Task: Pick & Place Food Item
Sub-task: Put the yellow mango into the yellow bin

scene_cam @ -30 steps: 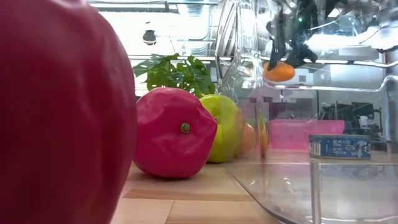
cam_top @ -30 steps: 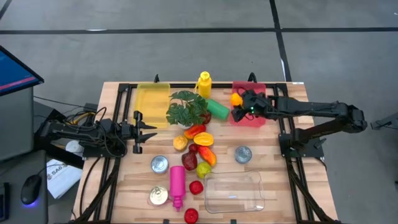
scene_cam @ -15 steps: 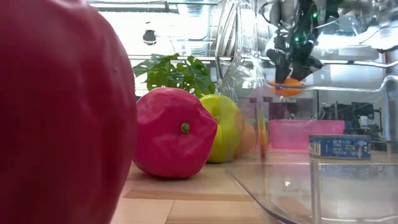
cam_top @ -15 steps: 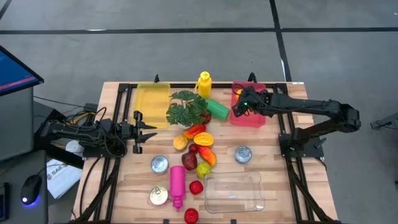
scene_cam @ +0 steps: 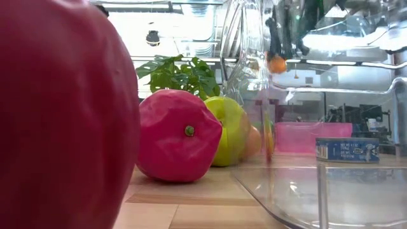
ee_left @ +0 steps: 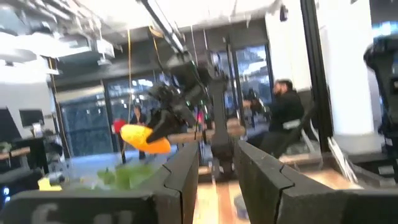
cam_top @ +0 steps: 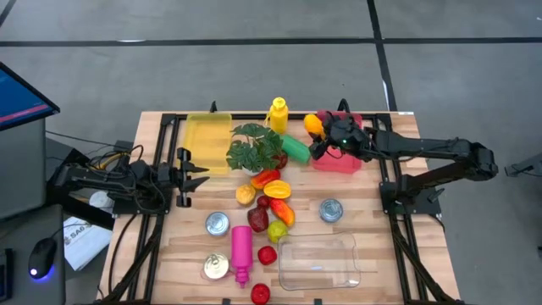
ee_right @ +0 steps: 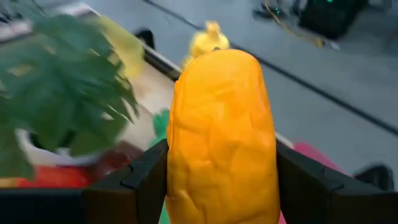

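Since a second ago the right gripper (cam_top: 319,135) has carried the orange pepper (cam_top: 313,124) off the pink bin's (cam_top: 343,161) middle toward its far-left corner, near the green item (cam_top: 295,149). The pepper is held in the air, clamped between both fingers (ee_right: 146,186), which the right wrist view shows up close; the high view shows only its top. The low view shows it (scene_cam: 276,64) hanging well above the table (scene_cam: 191,203). The left gripper (cam_top: 188,176) waits beside the yellow bin (cam_top: 207,140), fingers slightly parted, holding nothing.
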Tool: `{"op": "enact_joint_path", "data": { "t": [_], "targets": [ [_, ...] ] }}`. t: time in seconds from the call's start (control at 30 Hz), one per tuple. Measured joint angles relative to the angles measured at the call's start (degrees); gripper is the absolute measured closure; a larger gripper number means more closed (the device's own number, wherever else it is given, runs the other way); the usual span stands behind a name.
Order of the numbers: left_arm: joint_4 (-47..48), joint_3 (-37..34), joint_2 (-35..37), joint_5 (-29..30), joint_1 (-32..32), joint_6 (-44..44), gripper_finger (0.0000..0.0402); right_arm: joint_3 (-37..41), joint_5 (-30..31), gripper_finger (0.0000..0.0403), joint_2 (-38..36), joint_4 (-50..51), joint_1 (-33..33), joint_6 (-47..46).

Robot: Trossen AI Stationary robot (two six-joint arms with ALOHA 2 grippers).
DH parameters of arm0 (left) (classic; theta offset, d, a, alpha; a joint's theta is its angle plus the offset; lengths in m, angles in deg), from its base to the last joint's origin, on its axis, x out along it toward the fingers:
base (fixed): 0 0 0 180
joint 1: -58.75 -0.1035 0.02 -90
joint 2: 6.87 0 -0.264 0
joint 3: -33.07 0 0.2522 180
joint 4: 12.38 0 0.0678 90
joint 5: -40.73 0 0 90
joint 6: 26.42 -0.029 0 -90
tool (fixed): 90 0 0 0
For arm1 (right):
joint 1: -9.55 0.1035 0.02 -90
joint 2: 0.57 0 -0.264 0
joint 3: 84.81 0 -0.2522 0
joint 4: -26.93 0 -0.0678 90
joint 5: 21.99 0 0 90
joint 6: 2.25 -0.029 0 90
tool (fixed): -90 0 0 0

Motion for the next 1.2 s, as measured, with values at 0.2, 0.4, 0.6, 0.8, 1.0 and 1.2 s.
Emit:
{"op": "enact_joint_path", "data": {
  "t": [0.2,0.4,0.6,0.8,1.0,1.2],
  "targets": [
    [-1.44,0.00,-0.62,3.15,0.00,-0.02,0.0287,-0.02,0.01,0.0168,-0.34,-6.85,2.18,5.90],
    [-4.54,0.02,-5.11,7.80,-0.02,-0.06,0.0214,-0.02,-0.02,0.0168,-0.14,-11.96,4.25,8.62],
    [-11.18,0.02,-11.28,7.80,0.00,-0.37,0.0121,-0.02,0.00,0.0168,-0.16,-12.90,5.88,8.48],
    [-16.72,0.01,-16.41,7.78,-0.02,-0.46,0.0048,-0.02,-0.03,0.0168,-0.16,-15.49,8.18,7.55],
    [-24.89,0.14,-22.61,7.80,-0.02,-0.45,0.0021,-0.02,-0.04,0.0168,0.93,-20.25,11.29,8.37],
    [-27.37,3.41,-29.40,7.78,-0.09,-0.69,0.0026,-0.24,-0.44,0.0168,4.28,-27.63,14.04,9.78]
  ]
}}
